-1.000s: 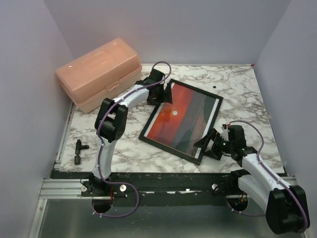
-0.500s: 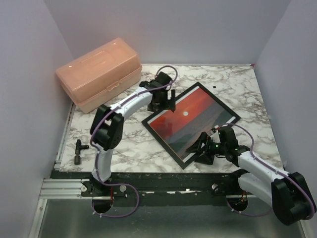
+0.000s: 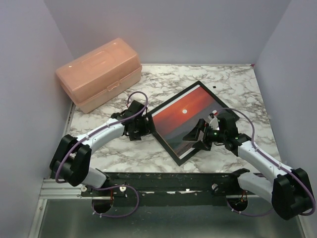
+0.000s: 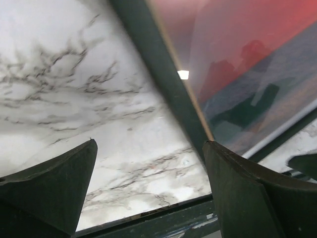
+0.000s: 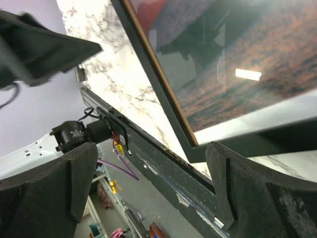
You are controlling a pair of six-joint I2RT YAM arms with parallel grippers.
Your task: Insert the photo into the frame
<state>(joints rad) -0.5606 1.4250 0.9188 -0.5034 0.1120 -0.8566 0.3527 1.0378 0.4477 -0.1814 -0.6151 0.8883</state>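
Observation:
The black frame (image 3: 164, 139) lies on the marble table, turned like a diamond. The photo (image 3: 181, 119), a red-orange sunset with a small white sun, shows inside it. My left gripper (image 3: 142, 126) is low at the frame's left corner, open, with only marble between its fingers. In the left wrist view the frame's edge (image 4: 158, 64) and the photo (image 4: 247, 49) run past the right finger (image 4: 247, 193). My right gripper (image 3: 200, 134) hovers over the frame's near-right part, open and holding nothing. Its wrist view shows the frame's corner bar (image 5: 257, 141) and the glossy photo (image 5: 247, 49).
A peach plastic box (image 3: 99, 72) stands at the back left. The table's black front rail (image 3: 163, 178) runs just below the frame's near corner. Purple walls close in the left, back and right sides.
The frame with the photo has turned and slid a little to the right. The left arm swung from the frame's far side down to its left corner. The right gripper moved up over the near-right edge.

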